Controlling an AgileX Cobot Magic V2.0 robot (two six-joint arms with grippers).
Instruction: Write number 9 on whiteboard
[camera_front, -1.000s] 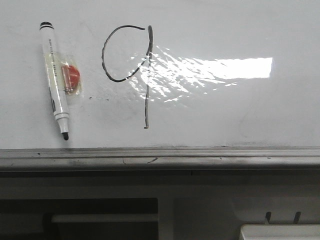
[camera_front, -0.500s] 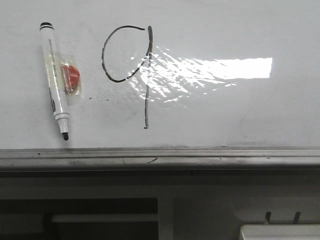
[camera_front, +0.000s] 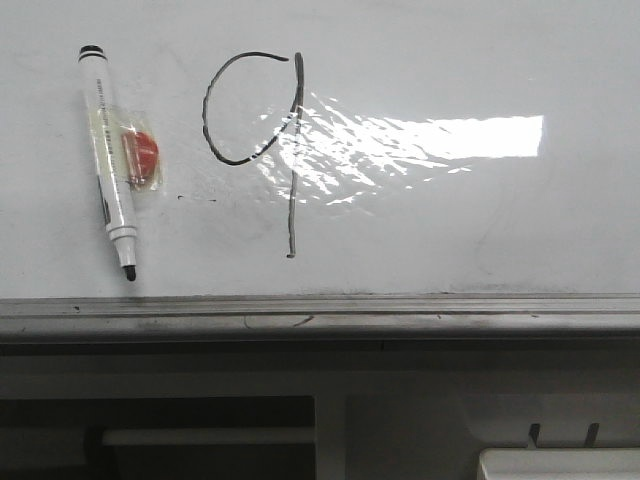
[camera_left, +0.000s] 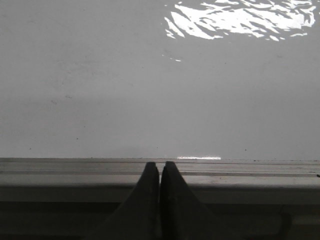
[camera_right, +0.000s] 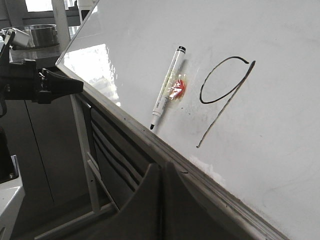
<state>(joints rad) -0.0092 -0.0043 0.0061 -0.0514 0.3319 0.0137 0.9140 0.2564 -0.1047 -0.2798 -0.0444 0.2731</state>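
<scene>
9 done, marker parked

The number 9 (camera_front: 262, 140) is drawn on the whiteboard (camera_front: 480, 220); marker (camera_front: 110, 160) lies ahead of the right hand (camera_right: 161, 172). Both hands pinched closed, empty; left hand (camera_left: 159, 172) too. Retract clear, don't smudge.

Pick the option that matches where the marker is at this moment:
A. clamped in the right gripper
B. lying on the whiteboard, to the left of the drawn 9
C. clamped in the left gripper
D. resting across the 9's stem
B: the marker lies uncapped on the whiteboard, left of the number 9 and apart from it; the left gripper and the right gripper are both shut on nothing.
</scene>
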